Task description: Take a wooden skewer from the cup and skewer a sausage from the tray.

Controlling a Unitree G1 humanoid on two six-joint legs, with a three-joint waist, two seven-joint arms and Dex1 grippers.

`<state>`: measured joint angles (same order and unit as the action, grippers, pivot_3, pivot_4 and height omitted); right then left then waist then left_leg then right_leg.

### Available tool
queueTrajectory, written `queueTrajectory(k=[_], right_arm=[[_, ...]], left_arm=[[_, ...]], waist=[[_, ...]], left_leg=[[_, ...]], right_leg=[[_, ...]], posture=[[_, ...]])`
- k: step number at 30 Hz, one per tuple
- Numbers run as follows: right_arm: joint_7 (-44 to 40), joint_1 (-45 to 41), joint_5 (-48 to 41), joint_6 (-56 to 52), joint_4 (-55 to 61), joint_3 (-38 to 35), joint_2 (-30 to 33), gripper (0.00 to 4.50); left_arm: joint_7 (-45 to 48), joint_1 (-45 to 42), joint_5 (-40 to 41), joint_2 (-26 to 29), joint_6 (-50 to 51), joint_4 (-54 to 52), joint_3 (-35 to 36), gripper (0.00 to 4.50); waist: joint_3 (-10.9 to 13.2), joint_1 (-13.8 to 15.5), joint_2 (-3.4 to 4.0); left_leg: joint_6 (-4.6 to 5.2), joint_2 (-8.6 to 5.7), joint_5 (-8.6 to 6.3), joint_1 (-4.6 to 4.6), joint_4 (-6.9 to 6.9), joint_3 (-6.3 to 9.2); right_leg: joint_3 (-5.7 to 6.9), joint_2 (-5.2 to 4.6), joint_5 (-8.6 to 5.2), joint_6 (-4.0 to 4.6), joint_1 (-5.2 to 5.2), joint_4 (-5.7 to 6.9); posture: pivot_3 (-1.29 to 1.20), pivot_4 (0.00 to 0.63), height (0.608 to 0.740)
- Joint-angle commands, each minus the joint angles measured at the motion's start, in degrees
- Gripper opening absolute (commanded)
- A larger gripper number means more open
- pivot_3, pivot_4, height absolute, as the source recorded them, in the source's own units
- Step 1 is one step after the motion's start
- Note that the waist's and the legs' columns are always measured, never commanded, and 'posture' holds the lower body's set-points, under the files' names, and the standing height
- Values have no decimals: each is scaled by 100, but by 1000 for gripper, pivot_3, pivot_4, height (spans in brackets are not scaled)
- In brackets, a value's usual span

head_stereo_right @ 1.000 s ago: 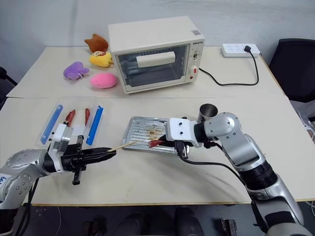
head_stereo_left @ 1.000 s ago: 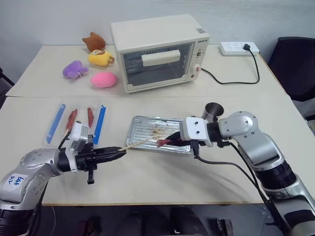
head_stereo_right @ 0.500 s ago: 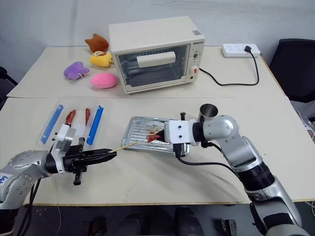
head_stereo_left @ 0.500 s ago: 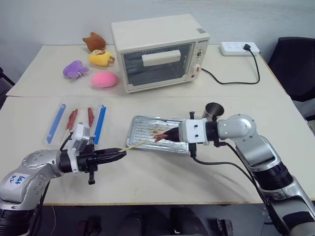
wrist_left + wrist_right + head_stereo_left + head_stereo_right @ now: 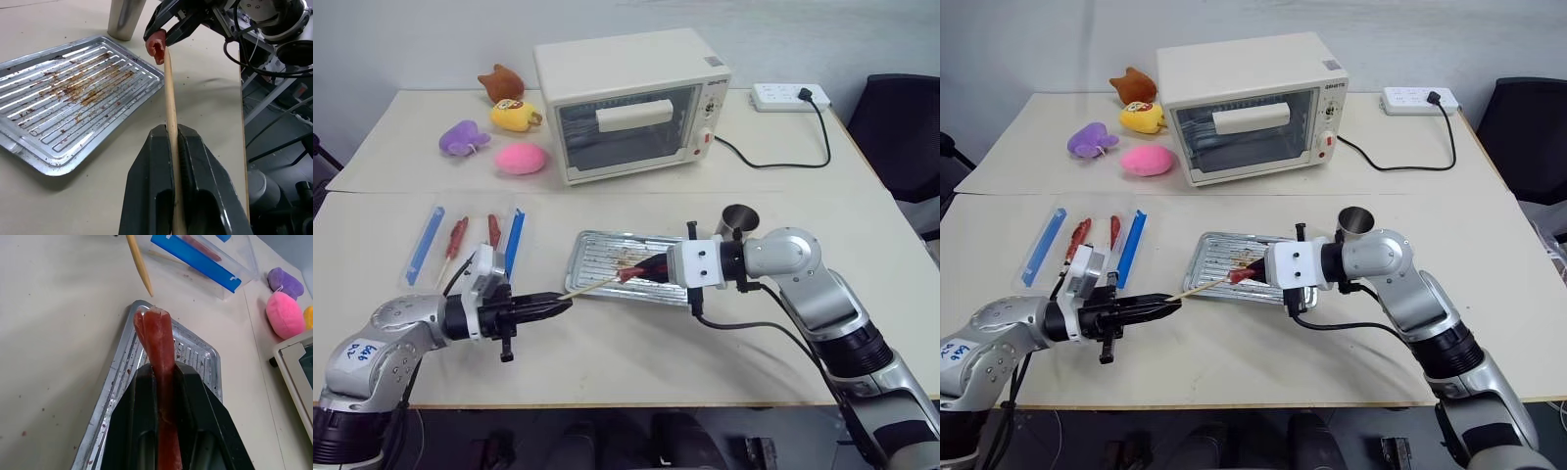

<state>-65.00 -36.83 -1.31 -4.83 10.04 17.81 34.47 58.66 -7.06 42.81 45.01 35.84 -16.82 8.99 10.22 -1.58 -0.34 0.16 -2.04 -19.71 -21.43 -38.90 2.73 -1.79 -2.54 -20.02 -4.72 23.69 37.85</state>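
My left gripper (image 5: 566,302) is shut on the wooden skewer (image 5: 593,286), which points level toward the right over the tray's (image 5: 583,266) near left corner. From the other side, my right gripper (image 5: 652,266) is shut on the red-brown sausage (image 5: 634,272), holding it above the silver tray with its free end facing the skewer. The skewer (image 5: 139,264) tip sits just short of the sausage (image 5: 156,338) end in the right wrist view. In the left wrist view the skewer (image 5: 170,93) runs straight up to the sausage (image 5: 156,45). The steel cup (image 5: 736,220) stands behind the right wrist.
A clear plastic tray with blue rails (image 5: 514,245), holding skewered sausages, lies to the left. Behind stand a toaster oven (image 5: 628,103) and plush toys (image 5: 519,157). A power strip (image 5: 788,95) with its cable lies at the back right, beside a black chair (image 5: 906,127).
The right wrist has rolled a little, raising the sausage's free end. The gap between skewer tip and sausage end has nearly closed. Both grips are unchanged.
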Motion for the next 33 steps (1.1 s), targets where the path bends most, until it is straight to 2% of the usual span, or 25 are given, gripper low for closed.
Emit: queueTrajectory(k=[1,16,33], right_arm=[[-1,-102,-8,112,77,22,-27,261],[-60,-99,25,203,77,57,-45,261],[-105,-131,32,352,-176,-17,26,261]], left_arm=[[-38,-100,-29,-20,47,-12,-13,0],[-147,-278,-89,-125,158,-2,-121,0],[-114,-27,-73,88,206,-15,76,0]], waist=[[0,-2,0],[0,-1,0],[0,0,0]], left_leg=[[0,0,0,0,0,0],[0,0,0,0,-4,0],[0,0,0,0,-6,0]], right_leg=[[0,0,0,0,0,0],[0,0,0,0,0,2],[0,0,0,0,0,4]], posture=[[0,150,740],[0,150,740],[0,150,740]])
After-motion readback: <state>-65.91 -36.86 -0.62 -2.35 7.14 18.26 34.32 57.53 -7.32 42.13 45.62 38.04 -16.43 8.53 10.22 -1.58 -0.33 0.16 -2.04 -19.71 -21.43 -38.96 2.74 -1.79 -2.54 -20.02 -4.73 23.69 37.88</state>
